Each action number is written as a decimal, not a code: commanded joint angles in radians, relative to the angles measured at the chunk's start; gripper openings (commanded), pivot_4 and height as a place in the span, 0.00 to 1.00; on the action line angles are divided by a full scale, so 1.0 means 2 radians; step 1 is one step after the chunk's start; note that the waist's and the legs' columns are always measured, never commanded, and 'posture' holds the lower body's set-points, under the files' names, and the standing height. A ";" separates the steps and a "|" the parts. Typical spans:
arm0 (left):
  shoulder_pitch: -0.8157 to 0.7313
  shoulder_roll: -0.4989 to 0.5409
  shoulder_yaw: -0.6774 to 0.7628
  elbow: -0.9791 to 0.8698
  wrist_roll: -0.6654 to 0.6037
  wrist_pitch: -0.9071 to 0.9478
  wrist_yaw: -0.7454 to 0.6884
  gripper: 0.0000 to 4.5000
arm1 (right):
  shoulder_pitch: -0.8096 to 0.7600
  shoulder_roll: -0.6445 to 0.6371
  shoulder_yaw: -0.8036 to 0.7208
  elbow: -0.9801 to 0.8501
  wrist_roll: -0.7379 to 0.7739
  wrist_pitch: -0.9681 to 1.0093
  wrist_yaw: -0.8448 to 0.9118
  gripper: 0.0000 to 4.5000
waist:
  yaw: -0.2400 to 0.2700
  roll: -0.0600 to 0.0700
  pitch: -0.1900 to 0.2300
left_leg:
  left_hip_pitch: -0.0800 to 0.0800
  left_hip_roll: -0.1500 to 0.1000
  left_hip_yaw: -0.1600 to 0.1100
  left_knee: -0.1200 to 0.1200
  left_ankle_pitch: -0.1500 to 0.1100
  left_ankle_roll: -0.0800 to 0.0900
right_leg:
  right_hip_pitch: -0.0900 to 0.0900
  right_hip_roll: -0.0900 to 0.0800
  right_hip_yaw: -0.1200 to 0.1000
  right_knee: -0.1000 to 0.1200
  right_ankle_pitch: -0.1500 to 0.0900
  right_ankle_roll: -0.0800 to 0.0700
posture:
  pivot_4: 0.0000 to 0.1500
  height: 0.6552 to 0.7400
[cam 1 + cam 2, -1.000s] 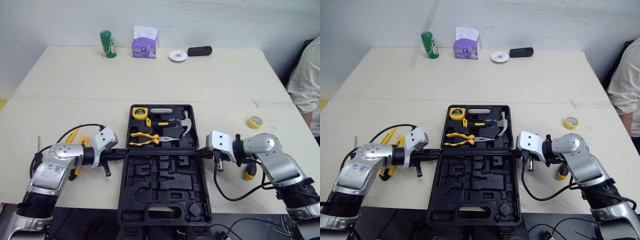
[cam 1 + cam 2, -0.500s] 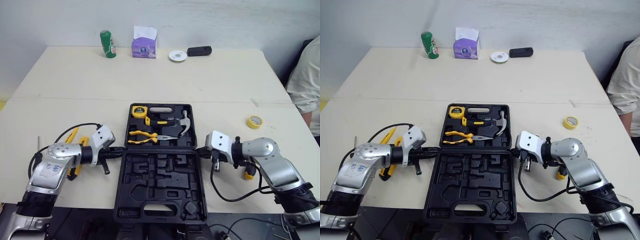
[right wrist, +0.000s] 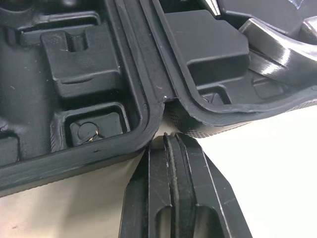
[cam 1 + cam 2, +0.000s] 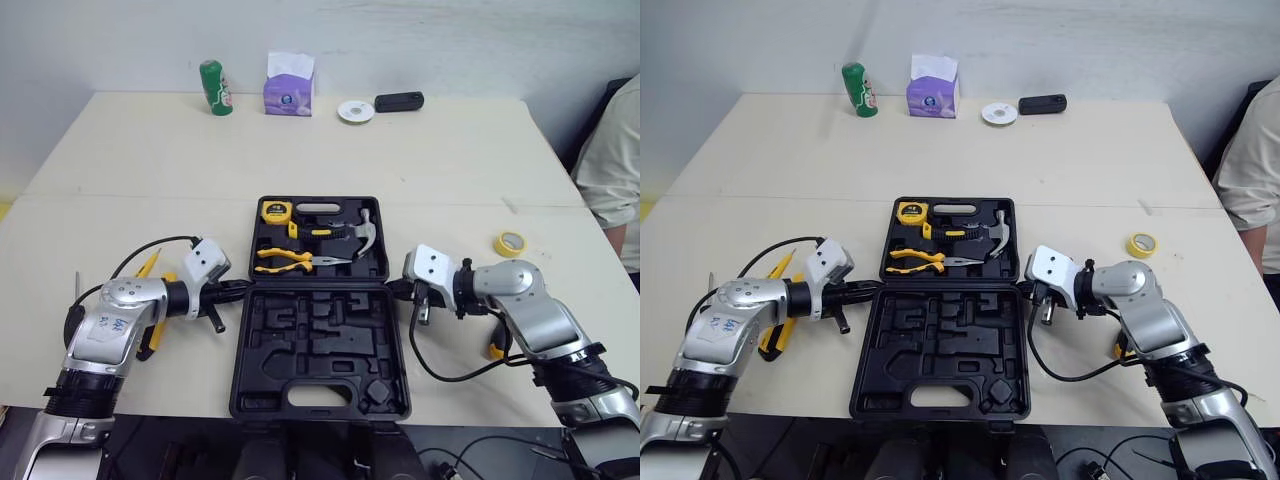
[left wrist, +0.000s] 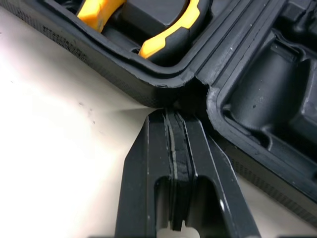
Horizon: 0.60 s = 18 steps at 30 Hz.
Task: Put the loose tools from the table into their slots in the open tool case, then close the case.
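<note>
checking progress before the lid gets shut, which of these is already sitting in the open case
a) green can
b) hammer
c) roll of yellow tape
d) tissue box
b, the hammer lies in the far half of the open case, right beside the pliers.

The left arm (image 4: 112,322) and right arm (image 4: 540,315) are silver-grey shells. The left one carries a pale sticker (image 4: 105,338) with dark marks. A black cuff (image 4: 80,390) rings each lower end. Each wrist has a white housing (image 4: 428,270) and a looping black cable (image 4: 455,380). The left gripper (image 5: 174,115) and right gripper (image 3: 171,139) have flat black fingers (image 5: 156,163).
</note>
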 commanded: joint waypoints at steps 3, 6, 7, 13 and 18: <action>-0.021 -0.005 0.002 -0.004 -0.005 -0.017 0.002 0.01 | 0.001 0.007 0.002 -0.019 0.006 -0.004 0.001 0.00 | 0.000 0.000 0.000 | 0.000 0.000 0.000 0.000 0.000 0.000 | 0.000 0.000 0.000 0.000 0.000 0.000 | 1.00 0.90; -0.021 -0.003 0.002 -0.002 -0.005 -0.018 0.002 0.01 | 0.009 0.004 0.001 -0.018 0.004 -0.006 -0.001 0.00 | 0.000 0.000 0.000 | 0.000 0.000 0.000 0.000 0.000 0.000 | 0.000 0.000 0.000 0.000 0.000 0.000 | 1.00 0.90; -0.020 -0.002 0.003 -0.002 -0.005 -0.017 0.002 0.01 | 0.011 0.002 0.001 -0.016 0.001 -0.007 -0.004 0.00 | 0.000 0.000 0.000 | 0.000 0.000 0.000 0.000 0.000 0.000 | 0.000 0.000 0.000 0.000 0.000 0.000 | 1.00 0.90; -0.003 0.016 0.025 -0.010 -0.010 -0.012 0.003 0.01 | 0.024 -0.024 -0.024 -0.001 -0.005 -0.001 -0.024 0.00 | 0.000 0.000 0.000 | 0.000 0.000 0.000 0.000 0.000 0.000 | 0.000 0.000 0.000 0.000 0.000 0.000 | 1.00 0.90; 0.064 0.056 0.134 -0.056 -0.083 0.026 -0.023 0.01 | 0.073 -0.073 -0.128 -0.044 0.072 0.054 -0.008 0.00 | 0.001 0.000 0.000 | 0.000 0.000 0.000 0.000 0.000 0.000 | 0.000 0.000 0.000 -0.001 0.000 0.000 | 1.00 0.90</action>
